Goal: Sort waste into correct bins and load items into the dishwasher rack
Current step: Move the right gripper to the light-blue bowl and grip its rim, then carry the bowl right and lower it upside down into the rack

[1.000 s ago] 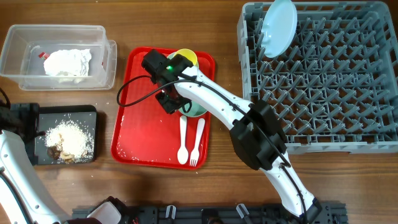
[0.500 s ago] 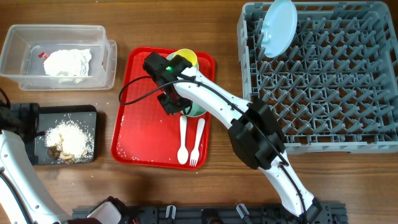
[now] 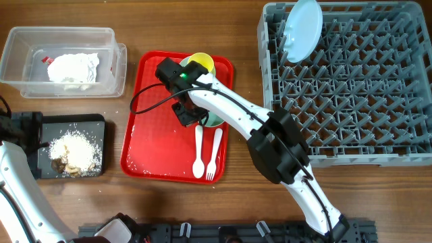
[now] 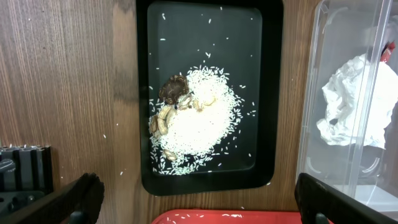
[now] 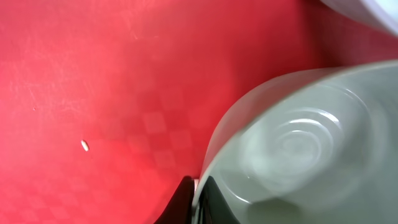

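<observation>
My right hand (image 5: 198, 190) pinches the green bowl (image 5: 292, 149) by its rim (one finger inside) to carry it to the rack (image 3: 351, 94); left hand (image 4: 199, 199) hangs released.

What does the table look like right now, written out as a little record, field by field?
Right gripper: shut on the rim of the mint green bowl, which sits on the red tray
Left gripper: open, over the black tray
Black tray: brownish food scraps with pale crumbs
Clear box: crumpled white napkin
Also on red tray: yellow cup, spoon, fork
Rack: one pale blue dish, upright at a corner
</observation>
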{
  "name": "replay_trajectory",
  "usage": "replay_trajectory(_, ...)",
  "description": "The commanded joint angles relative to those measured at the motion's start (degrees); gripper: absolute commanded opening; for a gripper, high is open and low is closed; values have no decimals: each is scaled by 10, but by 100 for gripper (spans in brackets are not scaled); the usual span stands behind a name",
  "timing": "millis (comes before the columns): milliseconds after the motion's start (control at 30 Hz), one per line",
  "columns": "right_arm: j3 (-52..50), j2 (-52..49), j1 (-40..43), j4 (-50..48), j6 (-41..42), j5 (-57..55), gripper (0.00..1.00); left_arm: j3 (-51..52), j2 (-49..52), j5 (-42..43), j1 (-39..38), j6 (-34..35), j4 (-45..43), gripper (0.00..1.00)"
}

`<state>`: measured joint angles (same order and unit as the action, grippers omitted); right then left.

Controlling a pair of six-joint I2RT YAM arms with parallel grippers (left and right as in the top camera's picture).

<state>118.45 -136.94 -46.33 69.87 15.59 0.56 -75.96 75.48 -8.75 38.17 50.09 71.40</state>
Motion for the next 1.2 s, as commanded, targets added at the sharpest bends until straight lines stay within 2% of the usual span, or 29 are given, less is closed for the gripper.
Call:
replay_trajectory(0,18,-1,3,24,10,-1,4,2,3,-8,3,1,0,100)
replay_trajectory(200,32,63,25,42,9,-1,4,2,3,-8,3,1,0,100)
replay_trajectory(367,32,155,78,45,8,-1,4,2,3,-8,3,1,0,100)
replay_trajectory(567,32,286,200,42,-49,71,4,2,3,-8,3,1,0,100)
replay_trajectory(700,32,335,323,12,-52,115,4,2,3,-8,3,1,0,100)
replay_trajectory(800,30,336,439,-15,-67,213,4,2,3,-8,3,1,0,100)
replay_trajectory(967,29,297,585,-64,-66,396,4,2,3,-8,3,1,0,100)
replay_trajectory(1067,29,253,656,-104,-67,530,4,2,3,-8,3,1,0,100)
replay_trajectory(1167,29,196,689,-136,-69,629,4,2,3,-8,3,1,0,100)
